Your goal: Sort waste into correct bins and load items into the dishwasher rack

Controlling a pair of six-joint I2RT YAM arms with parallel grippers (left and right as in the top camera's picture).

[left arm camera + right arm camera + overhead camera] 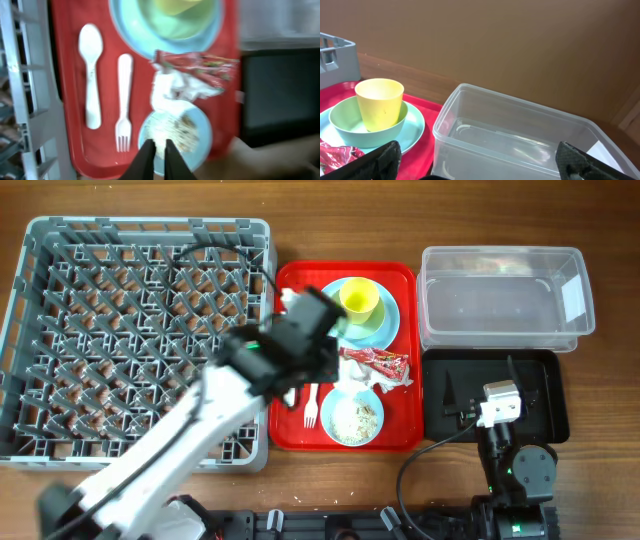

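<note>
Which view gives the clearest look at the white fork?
Left wrist: the fork lies whole on the red tray beside the spoon, with tines and handle both clear despite slight blur. Overhead shows it too, only much smaller. The right wrist view misses it.

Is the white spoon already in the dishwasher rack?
No, the white spoon lies on the red tray beside the fork, outside the dishwasher rack.

Left wrist view blurred, white spoon (91, 75) hidden overhead under the left arm (185, 430), clear tub (520, 140) cut by right wrist view's edge
</note>
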